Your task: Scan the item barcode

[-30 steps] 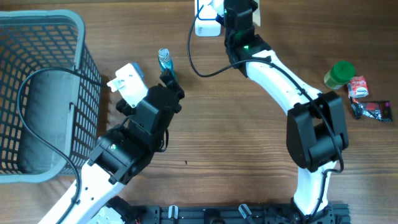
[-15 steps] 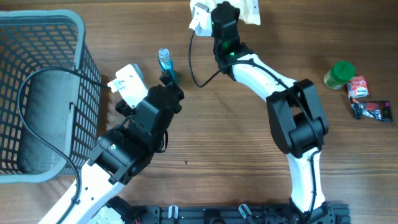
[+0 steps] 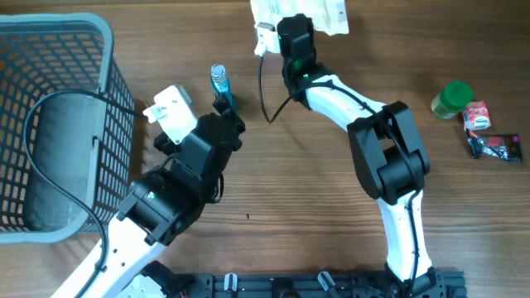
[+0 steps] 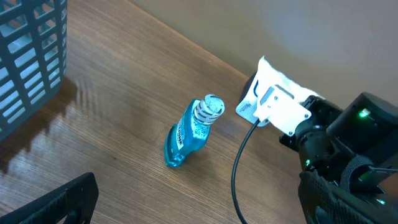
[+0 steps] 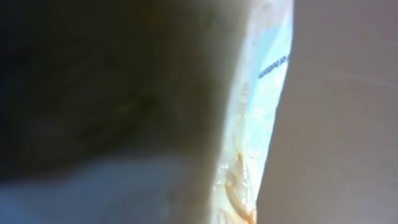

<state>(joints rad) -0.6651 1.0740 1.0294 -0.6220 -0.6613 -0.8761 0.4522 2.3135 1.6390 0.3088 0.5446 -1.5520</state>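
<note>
Blue and see-through, the bottle (image 4: pixel 189 134) stands upright on the wooden table (image 4: pixel 112 81), with its pale cap on top. The left gripper (image 4: pixel 199 208) hangs near it, released wide. Beyond it, the right gripper (image 3: pixel 290 21) is clenched on a white packet (image 4: pixel 273 109).

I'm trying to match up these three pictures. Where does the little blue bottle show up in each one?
Overhead: the blue bottle is up and left of centre, on the wooden table.
Left wrist: the bottle is near the middle of the picture, its cap towards the upper right.
Right wrist: not in it; only a blurred white packet shows, close up.
Shared landmark: the grey basket, left of the bottle in the overhead and left wrist views.
</note>
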